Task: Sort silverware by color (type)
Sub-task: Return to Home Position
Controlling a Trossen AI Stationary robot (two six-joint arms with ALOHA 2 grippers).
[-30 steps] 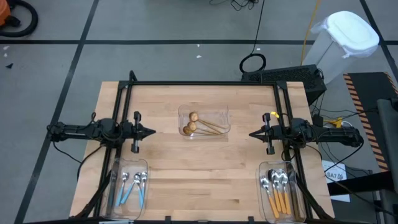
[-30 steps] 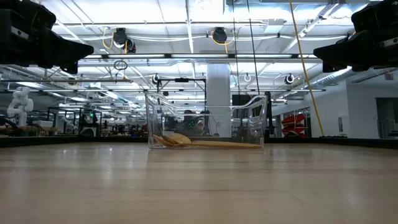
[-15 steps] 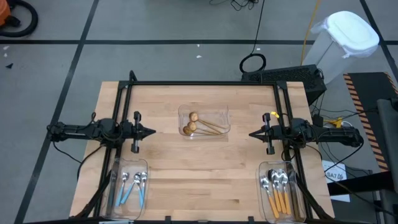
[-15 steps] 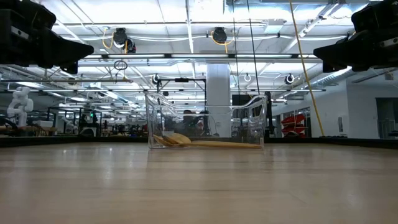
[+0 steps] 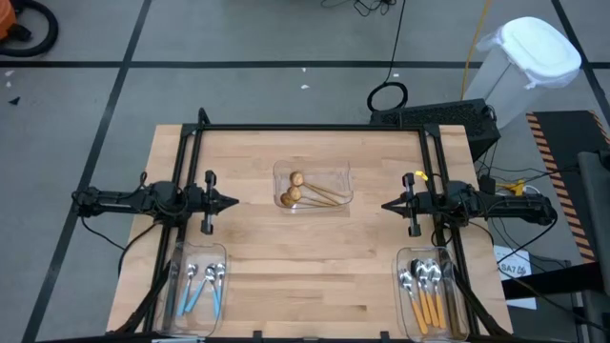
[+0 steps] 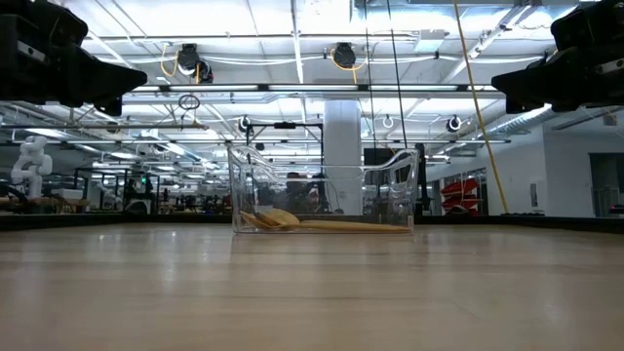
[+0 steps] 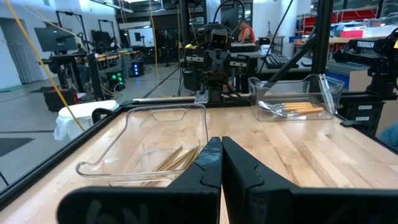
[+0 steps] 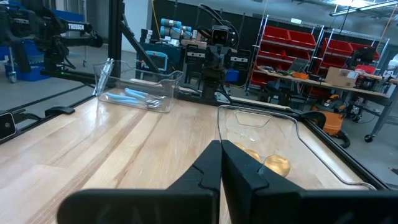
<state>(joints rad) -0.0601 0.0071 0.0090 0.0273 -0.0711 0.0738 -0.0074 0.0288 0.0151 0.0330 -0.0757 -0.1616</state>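
Note:
Gold spoons (image 5: pixel 307 193) lie in a clear tray (image 5: pixel 335 176) at the table's middle. Blue-handled spoons (image 5: pixel 202 287) lie in a clear tray (image 5: pixel 178 262) at the near left. Orange-handled spoons (image 5: pixel 425 291) lie in a clear tray (image 5: pixel 404 310) at the near right. My left gripper (image 5: pixel 234 202) hangs shut above the table's left side, pointing level at the middle tray. My right gripper (image 5: pixel 385 206) hangs shut above the right side, facing it. Neither holds anything.
A black frame (image 5: pixel 315 128) runs along the table's far edge and down both sides. Bare wood lies between the trays. Beyond the table stand a white bin (image 5: pixel 530 59) and cables on the floor.

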